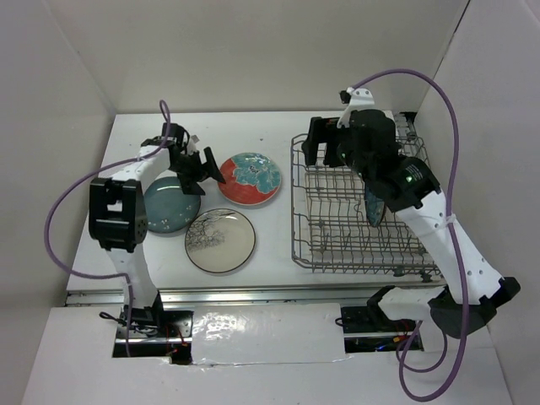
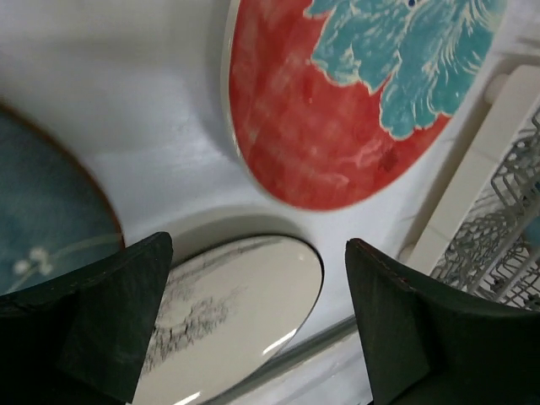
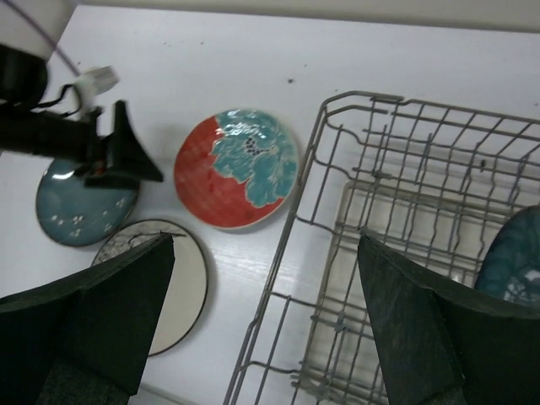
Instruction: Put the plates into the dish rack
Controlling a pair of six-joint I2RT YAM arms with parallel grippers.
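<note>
Left gripper (image 1: pixel 201 169) agape and empty, hovering just beside red flower plate (image 1: pixel 251 178) on worktop (image 1: pixel 270 126); right gripper (image 1: pixel 324 150) parted too, over dish rack (image 1: pixel 294 202) with one teal plate (image 1: pixel 374 207) inside. Likely approach for pickup: next, descend, pinch rim.

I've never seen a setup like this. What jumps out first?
The round red ceramic plate with a teal flower lies flat mid-table, with a glossy teal-blue plate and a grey-white branch-patterned plate beside it. On the right stands a large grey wire dish rack, another teal-blue plate standing inside. The open left gripper hovers by the red plate.
</note>
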